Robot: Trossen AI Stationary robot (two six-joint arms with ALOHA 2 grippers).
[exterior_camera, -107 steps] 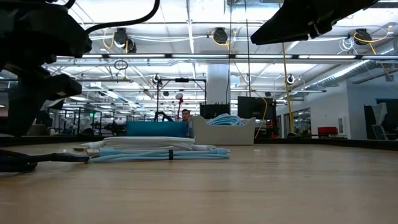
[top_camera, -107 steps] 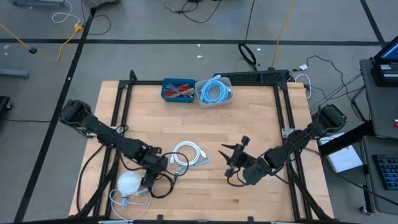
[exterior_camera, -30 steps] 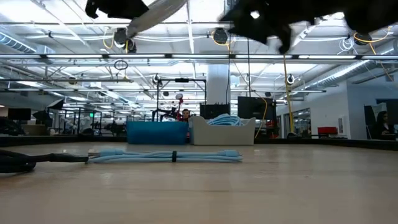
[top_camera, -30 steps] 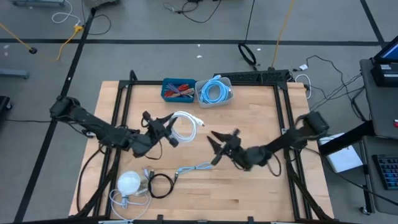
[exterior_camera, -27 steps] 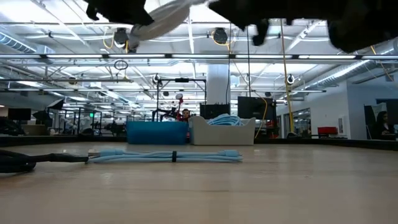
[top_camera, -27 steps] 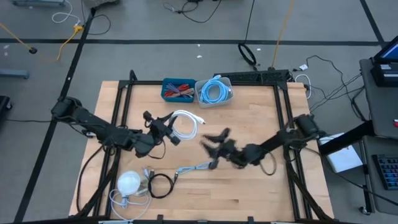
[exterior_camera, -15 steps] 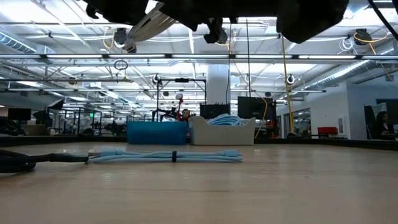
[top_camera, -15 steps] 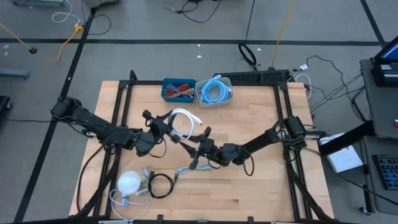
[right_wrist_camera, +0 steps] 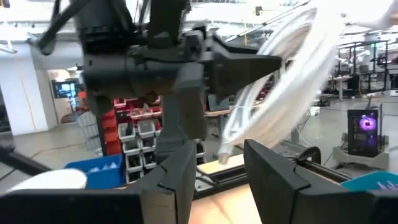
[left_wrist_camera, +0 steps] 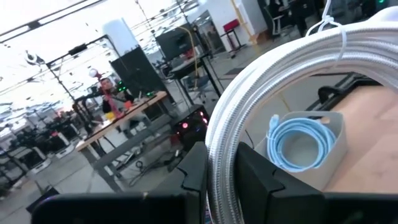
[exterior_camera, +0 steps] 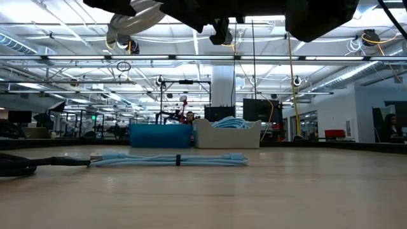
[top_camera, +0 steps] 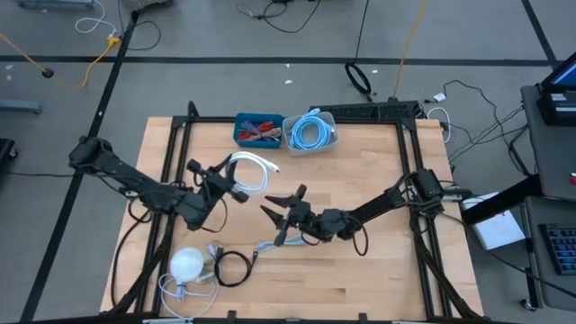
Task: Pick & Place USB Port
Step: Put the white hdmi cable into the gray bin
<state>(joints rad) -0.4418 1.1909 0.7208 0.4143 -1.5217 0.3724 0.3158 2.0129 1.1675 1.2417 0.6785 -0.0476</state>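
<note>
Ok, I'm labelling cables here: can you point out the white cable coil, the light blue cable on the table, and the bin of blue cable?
white cable coil (top_camera: 253,170): high view, on its looped strands.
light blue cable (exterior_camera: 175,158): low view, mid-bundle.
bin of blue cable (top_camera: 326,118): high view, on its rim.

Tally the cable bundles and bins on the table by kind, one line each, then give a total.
White cable coil, held up by the left gripper: 1
Light blue cable bundles: 2, one in the white bin, one lying on the table
Black cable coil: 1
Bins: 2, blue bin and white bin
Total: 6
</note>
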